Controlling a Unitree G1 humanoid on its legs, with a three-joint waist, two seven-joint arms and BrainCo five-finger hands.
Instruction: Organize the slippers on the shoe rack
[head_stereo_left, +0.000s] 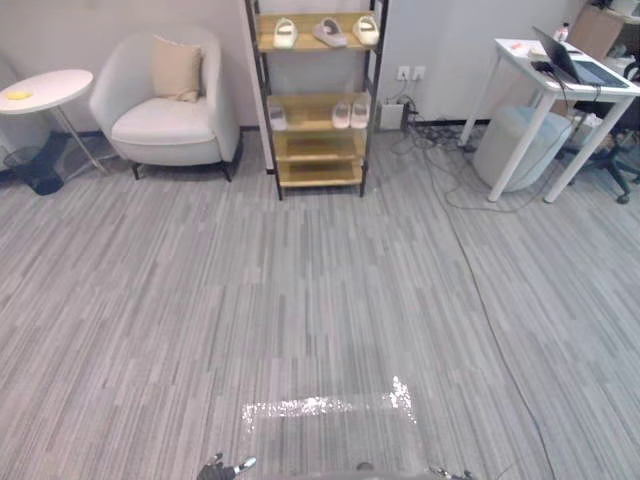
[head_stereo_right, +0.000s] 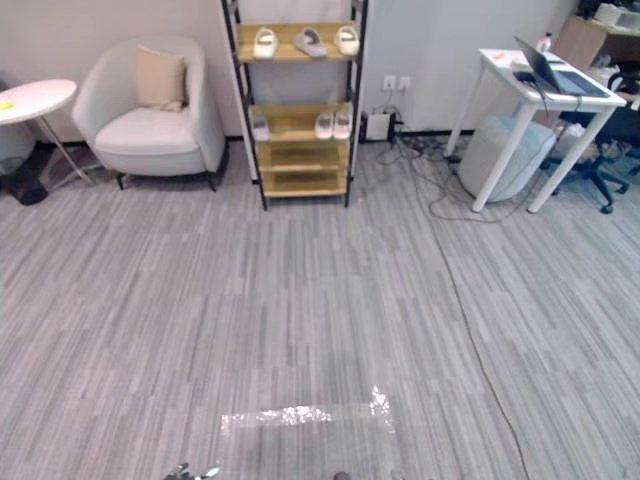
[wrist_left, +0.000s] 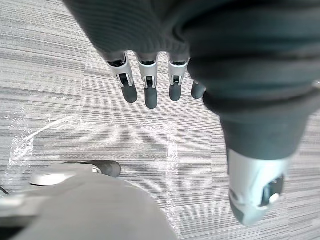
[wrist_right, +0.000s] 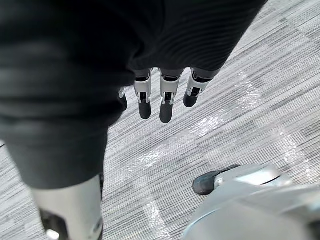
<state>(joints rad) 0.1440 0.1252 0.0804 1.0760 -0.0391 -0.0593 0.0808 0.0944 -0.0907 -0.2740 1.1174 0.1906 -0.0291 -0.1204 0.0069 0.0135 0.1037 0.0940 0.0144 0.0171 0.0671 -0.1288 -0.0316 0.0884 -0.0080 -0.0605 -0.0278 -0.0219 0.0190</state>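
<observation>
Much grey floor (head_stereo_left: 300, 300) — distant shoe rack (head_stereo_left: 318, 149)

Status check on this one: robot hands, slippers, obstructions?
Left robot hand open, empty; right robot hand likewise. Slippers on shoe rack, top and second shelves, across the room. Cables on floor right of rack, armchair left.

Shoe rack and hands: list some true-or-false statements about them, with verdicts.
1. The rack's top shelf holds three slippers. True.
2. The bottom shelf is full of slippers. False: slippers lie only on the two upper shelves.
3. An armchair stands to the rack's left. True.
4. The left hand holds a slipper. False: its fingers hang straight above the floor, holding nothing.
5. The right hand is open. True.
</observation>
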